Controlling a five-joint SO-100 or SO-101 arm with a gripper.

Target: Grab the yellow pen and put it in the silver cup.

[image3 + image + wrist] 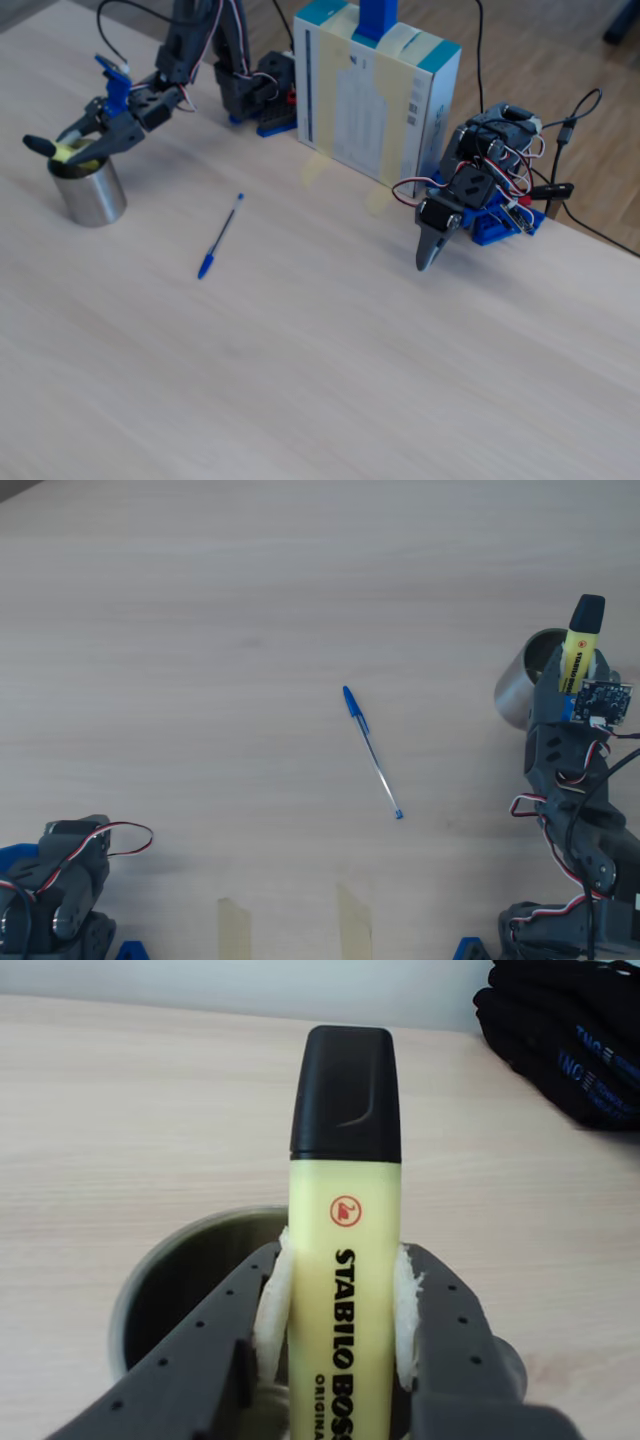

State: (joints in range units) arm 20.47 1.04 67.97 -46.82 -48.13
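So the tool (340,1335) is clamped on the yellow highlighter (345,1290), one padded finger (272,1310) pressing each side of the flat body. Wrist view shows the black cap pointing up and the red print on the barrel, with the open mouth of the silver cup (160,1270) right below and behind it. From overhead, the highlighter (579,650) sits tilted over the cup (515,685) at the right edge of the wooden bench (200,630), cap end sticking out past the rim. Can't tell if its bottom end is inside the cup.

The blue-capped ballpoint pen (371,750) lies flat mid-bench, well apart from the cup. In the fixed view a second arm (470,190) sits folded up on the right, beside a white and teal box (375,95).
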